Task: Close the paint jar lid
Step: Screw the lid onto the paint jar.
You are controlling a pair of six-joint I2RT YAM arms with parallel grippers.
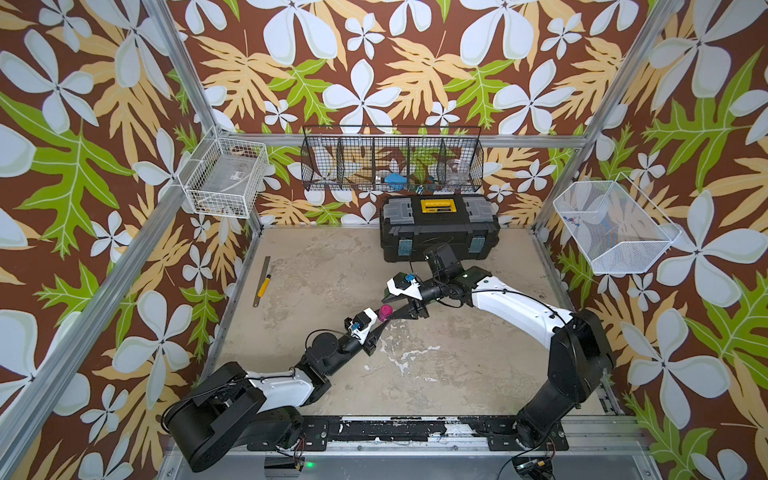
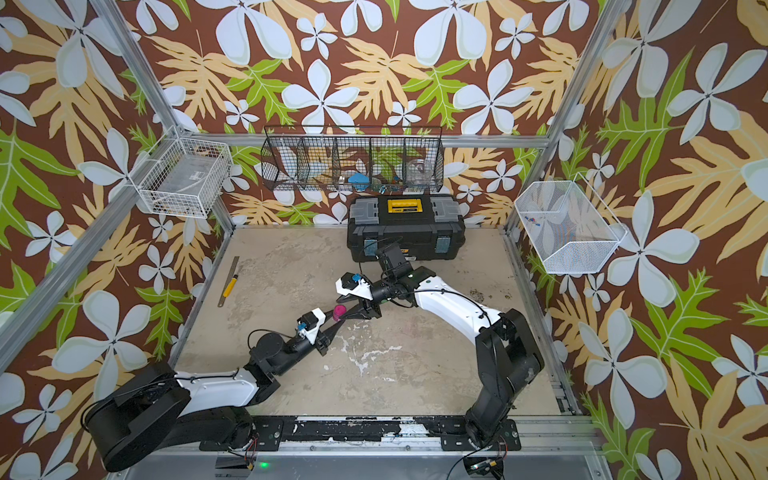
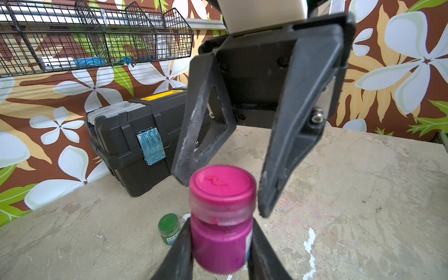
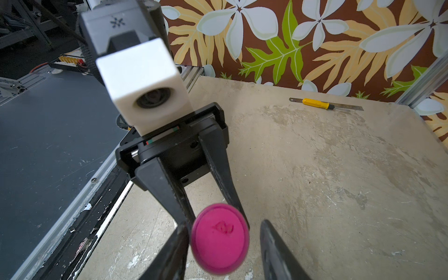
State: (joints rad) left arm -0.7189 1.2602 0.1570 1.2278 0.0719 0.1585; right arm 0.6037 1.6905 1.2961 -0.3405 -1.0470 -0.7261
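Note:
The magenta paint jar [image 1: 385,311] [image 2: 340,311] is held well above the tabletop at mid-table. My left gripper [image 3: 220,234] is shut on the jar's body [image 3: 219,247], one finger on each side. The magenta lid [image 3: 221,186] [image 4: 220,238] sits on top of the jar. My right gripper [image 4: 223,228] [image 1: 392,316] reaches in from the opposite side and straddles the lid, open. One of its fingers [image 4: 177,244] is against the lid's rim. The other finger [image 4: 274,244] stands a small gap away from it.
A small green jar [image 3: 169,228] stands on the table just behind the magenta one. A black toolbox [image 1: 438,224] sits at the back. A steel ruler and a yellow-handled tool [image 1: 262,282] lie at the left edge. Wire baskets [image 1: 392,164] hang on the walls.

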